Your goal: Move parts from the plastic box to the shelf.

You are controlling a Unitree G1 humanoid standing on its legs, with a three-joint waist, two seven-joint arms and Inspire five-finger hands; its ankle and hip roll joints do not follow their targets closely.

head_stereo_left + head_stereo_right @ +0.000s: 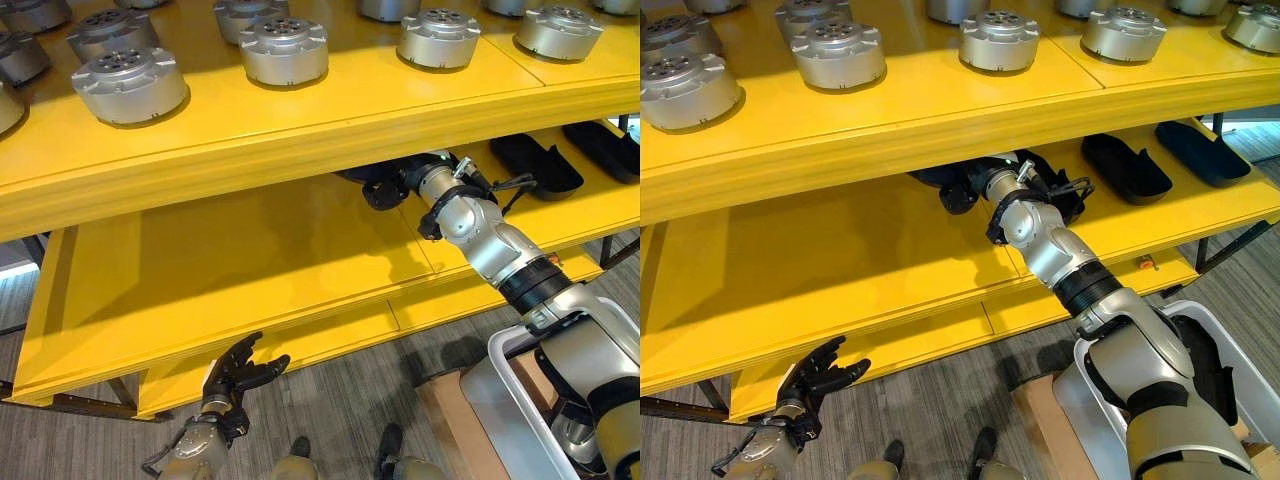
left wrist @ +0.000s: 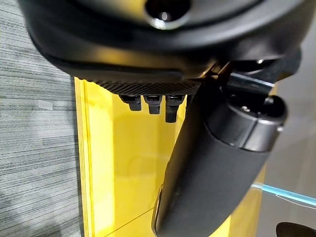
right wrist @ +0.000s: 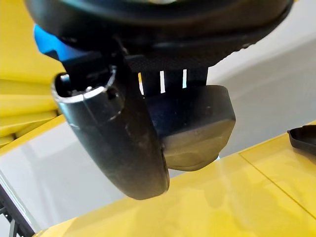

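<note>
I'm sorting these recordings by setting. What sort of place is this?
Probably a factory or workshop parts store. A yellow shelf carries rows of round grey metal parts, black moulded parts lie on the lower level, and a plastic box stands on the floor.

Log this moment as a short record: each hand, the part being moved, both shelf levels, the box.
right hand: reached in under the upper shelf, fingers around a black part
black part: held just above the lower shelf board
left hand: open, low by the lower shelf's front edge
upper shelf: round silver parts standing on it
lower shelf: three black parts at the right
plastic box: on the floor, right
</note>
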